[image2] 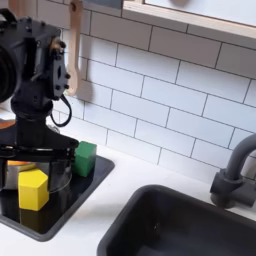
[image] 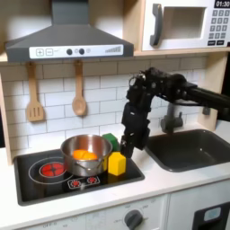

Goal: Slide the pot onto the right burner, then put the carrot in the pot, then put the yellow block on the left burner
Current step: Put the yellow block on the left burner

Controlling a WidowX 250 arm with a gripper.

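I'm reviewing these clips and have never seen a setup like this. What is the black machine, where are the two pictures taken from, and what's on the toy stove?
It is a black robot arm in a toy kitchen. Its claw hangs above the cooktop; whether it is open or holding something cannot be told. The first exterior view looks from the front, the second exterior view from close beside the sink. A steel pot holds something orange, probably the carrot. A yellow block and a green block sit beside the pot.

Soft even light, low resolution (slightly blurry)
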